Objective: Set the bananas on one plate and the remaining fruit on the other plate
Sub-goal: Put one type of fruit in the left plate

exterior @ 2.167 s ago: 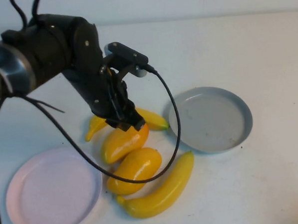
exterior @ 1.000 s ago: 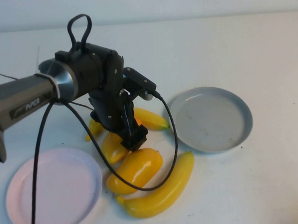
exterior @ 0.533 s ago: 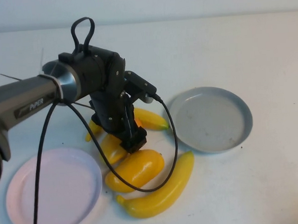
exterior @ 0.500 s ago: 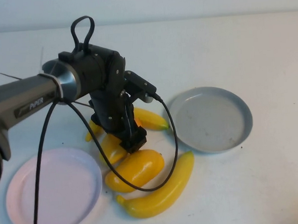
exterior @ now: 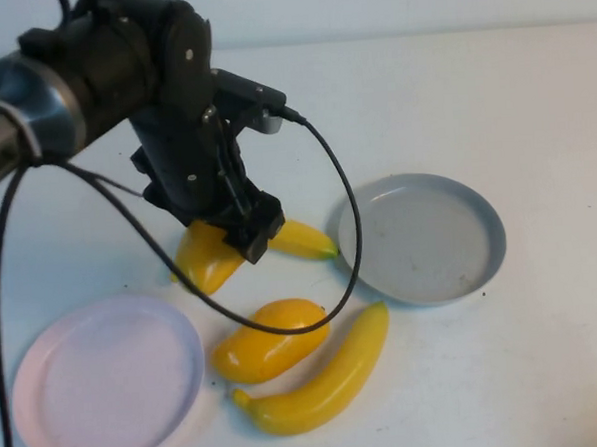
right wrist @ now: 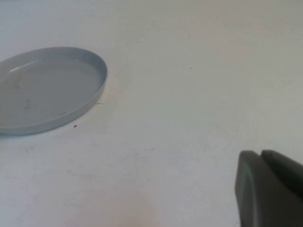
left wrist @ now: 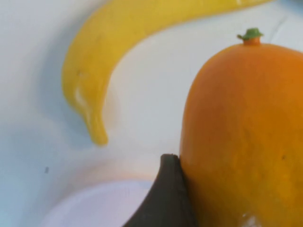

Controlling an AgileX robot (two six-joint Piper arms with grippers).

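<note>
We see the left hand [exterior: 241, 238] clamped on one mango [exterior: 208, 256], held above the bench [exterior: 532, 101] just beyond the pink plate [exterior: 105, 384]. The second mango [exterior: 268, 340] lies between the two bananas [exterior: 322, 379], near the grey-blue plate [exterior: 421, 237]. Our right hand [right wrist: 267, 189], fingers together, hovers over bare bench beside that plate.

In the high view the left gripper [exterior: 241, 230] covers the top of the mango-like fruit [exterior: 208, 258] it holds and most of the far banana [exterior: 301, 239], whose right end alone shows. In the left wrist view that fruit [left wrist: 241, 137] is cut off by the right and bottom edges. The right gripper [right wrist: 270, 189] shows only as dark fingers at the lower right corner of the right wrist view, out of the high view.
</note>
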